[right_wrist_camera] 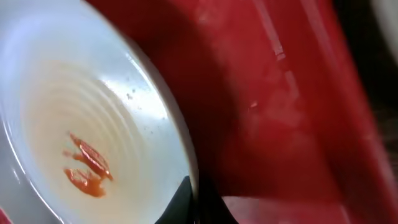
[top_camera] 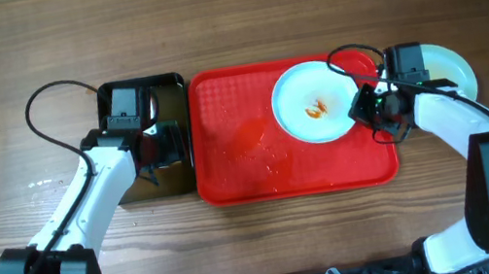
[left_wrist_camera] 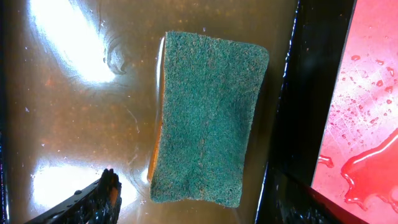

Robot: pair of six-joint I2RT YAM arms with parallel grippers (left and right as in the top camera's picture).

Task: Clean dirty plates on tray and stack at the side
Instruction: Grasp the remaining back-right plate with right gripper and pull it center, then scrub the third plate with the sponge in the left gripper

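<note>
Table: your wooden table (top_camera: pixel 225 12) carried everything.
Tray: the red tray (top_camera: pixel 238 158) sat at the table's centre, wet with droplets (left_wrist_camera: pixel 373 81).
Basin: the black basin (top_camera: pixel 167 82) stood just beside the tray's 9 o'clock edge and held brownish water.
Dirty plate: it (top_camera: pixel 302 98) lay on the tray, toward the tray's 2 o'clock.
Second plate: it (top_camera: pixel 455 69) rested off the tray on the table at the tray's 3 o'clock, partly under your right arm.
Sponge: the green scouring sponge (left_wrist_camera: pixel 208 118) lay in the basin's water, ungripped.
Left gripper: it (top_camera: pixel 156 149) hung over the basin with its fingers spread and holding nothing. One fingertip (left_wrist_camera: pixel 106 193) showed at the sponge's 7 o'clock.
Right gripper: it (top_camera: pixel 368 108) sat at the dirty plate's 4 o'clock rim and looked pinched onto that rim.
Sauce smear: the orange smear (top_camera: pixel 317 108) marked the dirty plate's centre.
</note>
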